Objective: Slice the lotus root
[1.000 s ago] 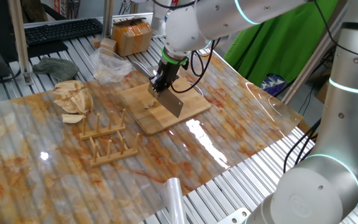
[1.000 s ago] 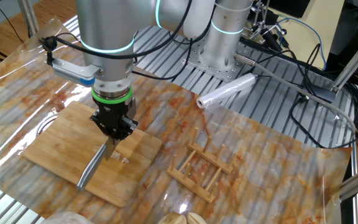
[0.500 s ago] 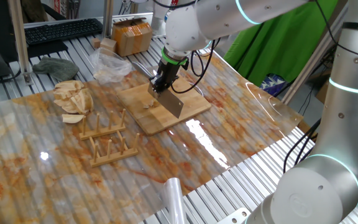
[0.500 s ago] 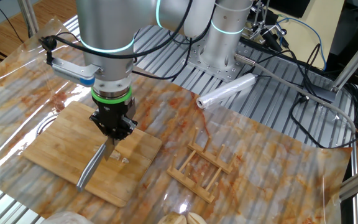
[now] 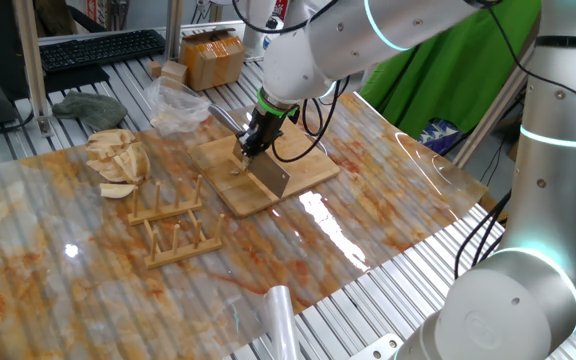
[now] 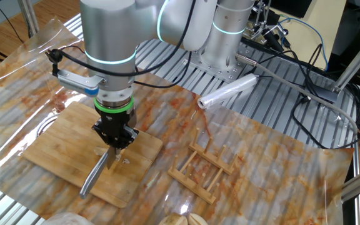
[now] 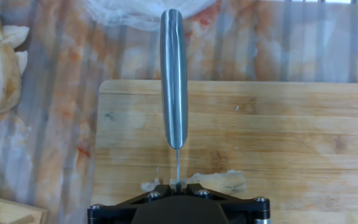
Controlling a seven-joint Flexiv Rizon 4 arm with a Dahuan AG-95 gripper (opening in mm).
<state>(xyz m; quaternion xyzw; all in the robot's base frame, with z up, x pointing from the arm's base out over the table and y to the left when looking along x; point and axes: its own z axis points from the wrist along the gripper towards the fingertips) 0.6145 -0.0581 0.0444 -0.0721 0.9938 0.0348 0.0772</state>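
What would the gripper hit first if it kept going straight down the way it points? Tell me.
Likely the lotus root on the cutting board: the gripper points down with the cleaver clamped over the pieces; the gap is unclear.

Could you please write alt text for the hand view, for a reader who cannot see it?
The tool holds a cleaver edge-down over a wooden cutting board, with pale lotus root pieces at the blade's base. Marbled tabletop surrounds the board.

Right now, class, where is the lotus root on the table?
The lotus root lies on the wooden cutting board, directly under the cleaver held by the gripper; in the hand view it shows near the bottom edge.
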